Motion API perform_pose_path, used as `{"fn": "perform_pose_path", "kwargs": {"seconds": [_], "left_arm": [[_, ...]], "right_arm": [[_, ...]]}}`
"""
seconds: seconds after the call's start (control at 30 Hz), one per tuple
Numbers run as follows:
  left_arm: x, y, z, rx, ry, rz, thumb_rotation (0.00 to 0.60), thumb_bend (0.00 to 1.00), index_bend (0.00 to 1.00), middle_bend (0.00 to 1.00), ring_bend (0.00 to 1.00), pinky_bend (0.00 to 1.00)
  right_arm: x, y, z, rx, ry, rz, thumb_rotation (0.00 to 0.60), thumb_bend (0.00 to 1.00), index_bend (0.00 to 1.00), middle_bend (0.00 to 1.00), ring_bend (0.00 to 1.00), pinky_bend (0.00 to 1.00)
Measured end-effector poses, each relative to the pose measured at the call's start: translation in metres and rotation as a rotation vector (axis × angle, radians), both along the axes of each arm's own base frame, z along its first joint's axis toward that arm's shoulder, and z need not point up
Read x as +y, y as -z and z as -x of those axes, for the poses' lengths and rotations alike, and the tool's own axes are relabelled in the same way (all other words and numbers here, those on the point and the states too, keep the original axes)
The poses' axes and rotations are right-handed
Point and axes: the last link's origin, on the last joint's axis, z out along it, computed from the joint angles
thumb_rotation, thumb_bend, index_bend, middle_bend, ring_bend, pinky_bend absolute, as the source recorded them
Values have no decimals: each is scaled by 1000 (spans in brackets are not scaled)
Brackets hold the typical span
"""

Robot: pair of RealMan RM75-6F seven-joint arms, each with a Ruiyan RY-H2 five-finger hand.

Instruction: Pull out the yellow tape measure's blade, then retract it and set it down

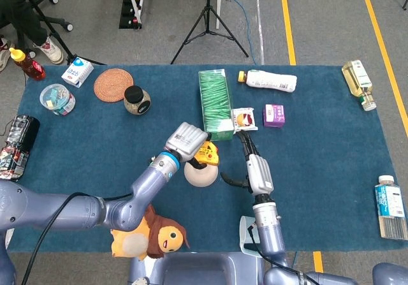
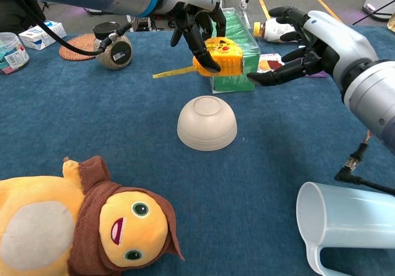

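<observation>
My left hand (image 1: pixel 188 141) (image 2: pixel 195 15) grips the yellow tape measure (image 1: pixel 208 152) (image 2: pixel 226 56) from above and holds it in the air, over the far side of an upturned cream bowl (image 2: pixel 207 123). A short length of yellow blade (image 2: pixel 173 73) sticks out of the case toward the left. My right hand (image 1: pixel 251 164) (image 2: pixel 302 42) is open just right of the case, fingers spread and pointing forward, with a small gap between them and the case. The hand hides part of the case in the head view.
A green box (image 1: pixel 215 103) (image 2: pixel 242 77) stands right behind the tape measure. A snack packet (image 1: pixel 245 119) and a purple carton (image 1: pixel 273 115) lie beyond my right hand. A plush toy (image 2: pixel 80 226) and a pale blue mug (image 2: pixel 352 233) lie near the front edge. A jar (image 2: pixel 112 43) stands back left.
</observation>
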Motion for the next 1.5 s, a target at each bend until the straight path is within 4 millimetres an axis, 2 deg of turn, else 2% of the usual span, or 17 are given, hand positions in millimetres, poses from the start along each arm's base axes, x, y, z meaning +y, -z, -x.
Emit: {"fn": "perform_pose_path", "kwargs": {"seconds": [0.4, 0.73, 0.83, 1.1, 1.33, 1.5], "left_arm": [[-2, 9, -11, -6, 1, 5, 438, 267, 588, 447, 369, 490], [-5, 13, -11, -2, -1, 29, 433, 267, 588, 447, 369, 492], [-5, 12, -10, -1, -5, 33, 436, 267, 589, 446, 369, 492], [-5, 11, -7, 11, -3, 43, 436, 266, 588, 446, 369, 492], [-5, 8, -4, 16, 2, 47, 429, 267, 589, 447, 369, 492], [-5, 6, -2, 18, 3, 46, 432, 267, 588, 446, 369, 492]], "right_arm": [[-5, 3, 0, -8, 24, 5, 600, 235, 0, 8, 91, 185], [-7, 6, -1, -12, 30, -3, 600, 238, 0, 15, 90, 185], [-8, 6, 0, -15, 32, -6, 600, 270, 0, 21, 92, 186], [-9, 5, 3, -16, 38, 0, 600, 430, 0, 47, 115, 192], [-9, 4, 6, -10, 40, 11, 600, 496, 5, 80, 144, 197], [-9, 3, 8, -7, 42, 17, 600, 516, 72, 104, 162, 203]]}}
